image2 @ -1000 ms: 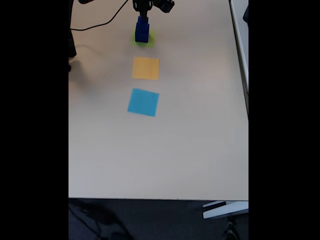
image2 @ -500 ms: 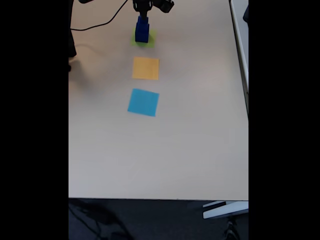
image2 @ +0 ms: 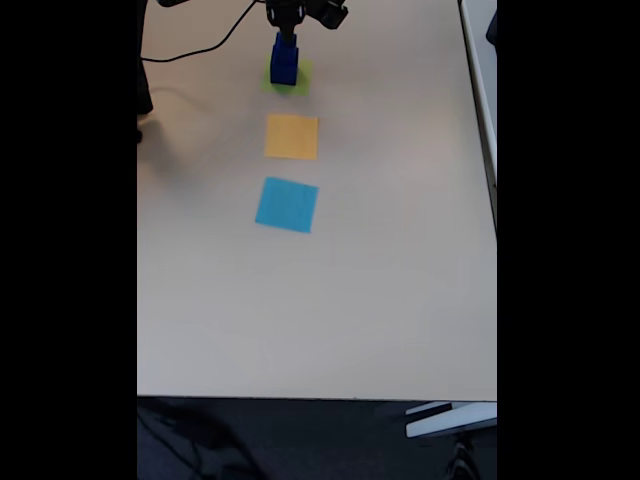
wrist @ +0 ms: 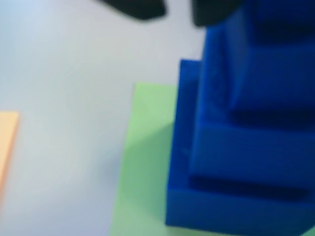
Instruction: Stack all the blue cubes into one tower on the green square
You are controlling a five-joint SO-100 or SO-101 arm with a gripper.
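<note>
The blue cubes (image2: pixel 284 60) stand as one stepped tower on the green square (image2: pixel 301 82) at the far end of the table. Close up in the wrist view, the tower (wrist: pixel 246 137) is widest at the base and narrower above, resting on the right part of the green square (wrist: pixel 142 162). My gripper (image2: pixel 288 20) hangs just above the tower's top. Its two dark fingertips (wrist: pixel 142 7) show at the upper edge of the wrist view, with bare table between them. The gripper (wrist: pixel 177 10) is open and holds nothing.
An orange square (image2: pixel 291 136) lies in front of the green one, and a light-blue square (image2: pixel 286 204) lies nearer still. The orange square (wrist: pixel 7 142) also shows at the left edge of the wrist view. A black cable (image2: pixel 200 48) runs across the far left of the table.
The gripper has come down slightly above the tower. The tower and the coloured squares have not moved.
</note>
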